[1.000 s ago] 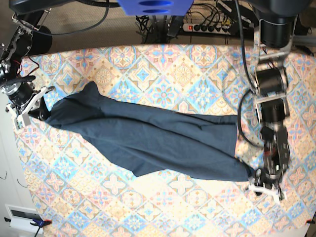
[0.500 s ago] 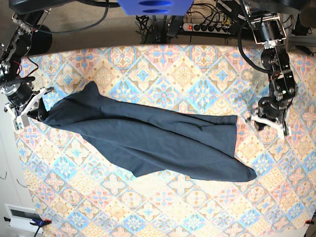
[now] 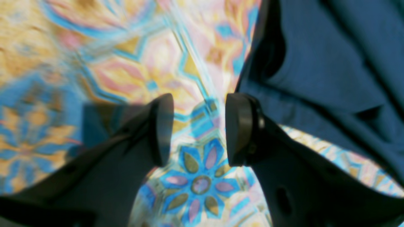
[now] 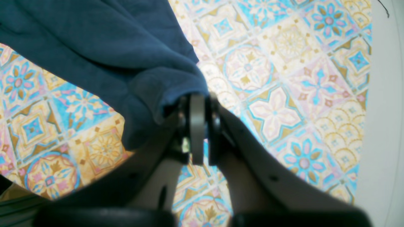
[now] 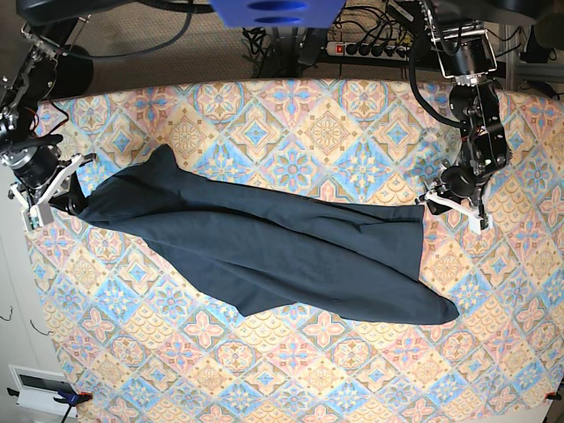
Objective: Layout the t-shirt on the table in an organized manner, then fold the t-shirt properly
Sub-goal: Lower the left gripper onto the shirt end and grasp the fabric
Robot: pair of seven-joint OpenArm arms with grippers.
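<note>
T-shirt, plain dark navy-blue short-sleeved cotton, is not laid out yet: it lies as a long bunched band running diagonally across the middle of the table, the big rectangular surface under a pastel pink, blue and yellow diamond-tile cloth. Layers overlap along its length, with ridges and folds from end to end; neither sleeves nor collar can be picked out (too crumpled to tell front from back).

Judgement: layout step is in progress, roughly early-mid. Folding not started.

Done: shirt is on the table, stretched lengthwise, one end pinned.
Left: open the band out sideways to a flat outline, smooth it, then do the folds.

Right gripper, at the table's edge on the base view's left, has its jaws pressed together on a bunched corner of the fabric; wrist view shows cloth pinched between the pads and draping away over the tiles.

Left gripper hangs at the shirt's other end with jaws apart and nothing between them, only patterned cloth below. One finger sits just beside the shirt's hem, possibly brushing it (blur, cannot tell contact).
</note>
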